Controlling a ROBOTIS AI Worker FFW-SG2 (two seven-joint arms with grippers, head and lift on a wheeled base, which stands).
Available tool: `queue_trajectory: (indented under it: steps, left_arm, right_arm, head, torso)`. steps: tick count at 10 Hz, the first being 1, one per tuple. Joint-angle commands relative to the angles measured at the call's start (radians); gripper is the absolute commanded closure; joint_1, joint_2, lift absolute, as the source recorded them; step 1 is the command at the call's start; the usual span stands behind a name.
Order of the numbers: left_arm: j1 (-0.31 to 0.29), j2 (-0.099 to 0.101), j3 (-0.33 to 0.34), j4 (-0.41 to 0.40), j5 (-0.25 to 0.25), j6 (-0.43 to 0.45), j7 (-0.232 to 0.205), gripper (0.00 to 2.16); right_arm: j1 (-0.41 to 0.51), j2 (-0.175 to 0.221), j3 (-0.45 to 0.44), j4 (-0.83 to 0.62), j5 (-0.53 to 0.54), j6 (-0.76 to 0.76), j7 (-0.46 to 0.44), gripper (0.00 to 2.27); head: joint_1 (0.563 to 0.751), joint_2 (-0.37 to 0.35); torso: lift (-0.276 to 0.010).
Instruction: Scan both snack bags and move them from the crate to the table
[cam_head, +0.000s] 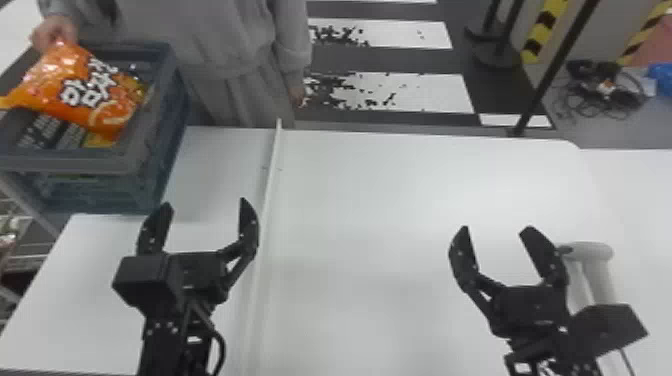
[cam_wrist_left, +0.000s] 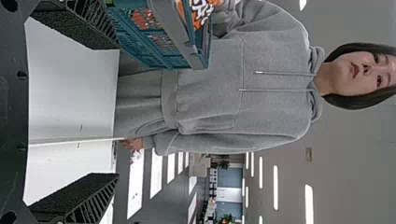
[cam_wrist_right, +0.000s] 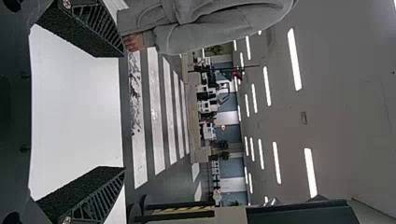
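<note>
Left gripper (cam_head: 205, 202) and right gripper (cam_head: 496, 228) gape wide, empty, above the bench (cam_head: 375, 200). At ten o'clock, a hand (cam_head: 55, 32) holds an orange snack bag (cam_head: 60, 82) over the crate (cam_head: 75, 164).

Beyond my bench's (cam_head: 400, 210) far edge, toward the right corner: black pole (cam_head: 556, 65), yellow-and-black striped bar (cam_head: 545, 29), tangled cables (cam_head: 621, 89) on floor (cam_head: 565, 97).

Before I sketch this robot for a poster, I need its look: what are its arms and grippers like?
The left gripper and right gripper are black, each with a boxy housing. Their fingers taper, with rough inner faces, slatted sides and small pale dots. The arms are black too; a cable loops by the left one.
</note>
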Motion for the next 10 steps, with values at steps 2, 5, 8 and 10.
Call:
queue_trajectory:
  steps: [2, 5, 8, 10]
  left_arm:
    - [0.001, 0.0, 0.0, -0.001, 0.0, 0.0, -0.007, 0.0]
    - [-0.001, 0.0, -0.002, -0.004, 0.0, 0.0, -0.009, 0.0]
    - [-0.001, 0.0, -0.002, -0.004, 0.0, 0.003, -0.012, 0.0]
    - [-0.001, 0.0, -0.002, -0.007, 0.0, 0.003, -0.013, 0.0]
  right_arm:
    - [0.0, 0.0, 0.0, 0.0, -0.001, 0.0, 0.0, 0.05]
    - [0.0, 0.0, 0.002, -0.002, -0.001, 0.0, 0.0, 0.05]
    - [0.0, 0.0, 0.003, -0.003, 0.001, 0.0, 0.0, 0.05]
    - [-0.002, 0.0, 0.005, -0.003, 0.001, 0.0, 0.0, 0.05]
  head:
    - [0.695, -0.013]
    - [0.695, -0.015]
    - [0.695, -0.015]
    - [0.695, -0.015]
  torso:
    - [-0.088]
    - [-0.088]
    - [-0.088]
    - [-0.088]
